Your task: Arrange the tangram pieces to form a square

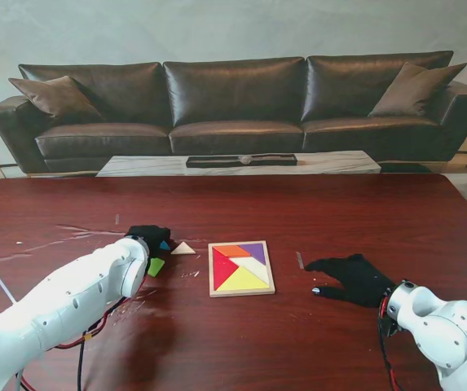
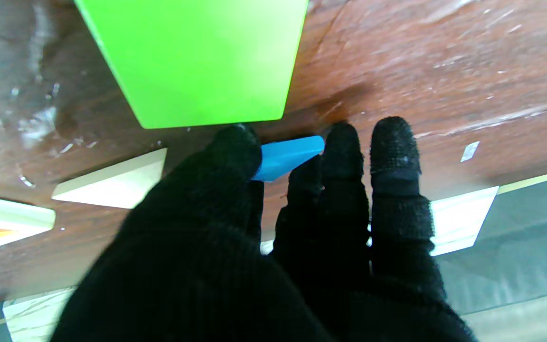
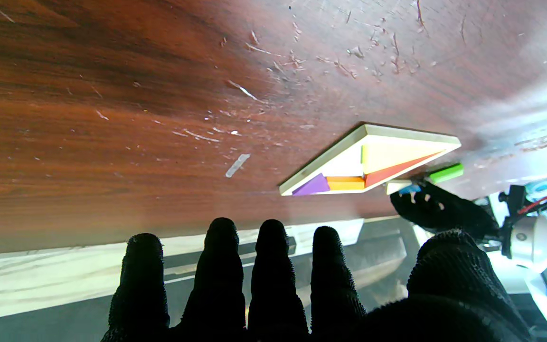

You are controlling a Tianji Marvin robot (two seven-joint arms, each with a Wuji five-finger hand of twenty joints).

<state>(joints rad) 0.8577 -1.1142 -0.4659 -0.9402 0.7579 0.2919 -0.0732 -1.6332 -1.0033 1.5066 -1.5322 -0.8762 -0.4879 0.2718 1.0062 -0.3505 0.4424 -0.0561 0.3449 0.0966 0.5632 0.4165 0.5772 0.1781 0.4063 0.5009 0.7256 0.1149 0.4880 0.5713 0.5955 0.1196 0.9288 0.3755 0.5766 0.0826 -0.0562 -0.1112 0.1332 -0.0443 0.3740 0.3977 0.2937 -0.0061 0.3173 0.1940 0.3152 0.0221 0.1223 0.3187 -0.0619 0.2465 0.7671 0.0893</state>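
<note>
A wooden tangram tray [image 1: 241, 291] lies mid-table holding red, orange, purple, white and yellow pieces. To its left my black-gloved left hand [image 1: 146, 237] pinches a blue piece [image 2: 287, 156] between thumb and fingers; that blue piece [image 1: 164, 244] peeks out beside the hand. A green piece [image 1: 156, 266] lies just nearer to me, large in the left wrist view [image 2: 197, 57]. A cream triangle [image 1: 182, 248] rests between the hand and the tray. My right hand [image 1: 351, 277] hovers above the table right of the tray, fingers spread, holding nothing.
The dark wooden table [image 1: 339, 212] is scratched and carries small white flecks. A bit of tape [image 1: 300, 260] lies between the tray and my right hand. A black leather sofa [image 1: 233, 106] and a low coffee table [image 1: 241, 163] stand beyond the far edge.
</note>
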